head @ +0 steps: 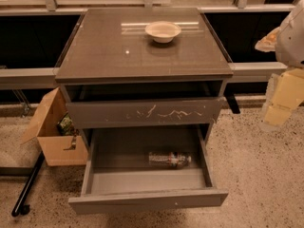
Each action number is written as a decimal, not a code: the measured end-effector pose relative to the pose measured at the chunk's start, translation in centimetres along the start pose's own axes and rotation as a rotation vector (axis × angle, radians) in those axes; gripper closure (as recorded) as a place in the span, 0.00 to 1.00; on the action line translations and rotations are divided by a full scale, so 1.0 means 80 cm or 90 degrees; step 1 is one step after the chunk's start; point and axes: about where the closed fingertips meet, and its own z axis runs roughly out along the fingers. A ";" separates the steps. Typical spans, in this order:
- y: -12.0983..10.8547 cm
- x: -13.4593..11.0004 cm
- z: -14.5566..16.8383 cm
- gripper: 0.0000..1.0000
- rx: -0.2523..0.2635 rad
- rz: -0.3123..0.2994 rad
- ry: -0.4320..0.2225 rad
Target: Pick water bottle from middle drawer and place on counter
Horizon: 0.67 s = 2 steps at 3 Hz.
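Observation:
The water bottle lies on its side inside the middle drawer, which is pulled wide open; the bottle rests toward the back right of the drawer floor. Above it is a drawer front with white scratch marks, slightly open. The counter is the glossy grey-brown top of the cabinet. A white bowl stands on the counter near its back edge. My gripper hangs at the far right of the view, beside the cabinet at a height above the counter, well away from the bottle and holding nothing.
An open cardboard box with items stands on the floor left of the cabinet. A black pole lies on the floor at the lower left. A grey rail runs behind the cabinet. Speckled floor surrounds it.

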 end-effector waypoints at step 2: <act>-0.001 -0.013 0.055 0.00 -0.041 -0.041 -0.030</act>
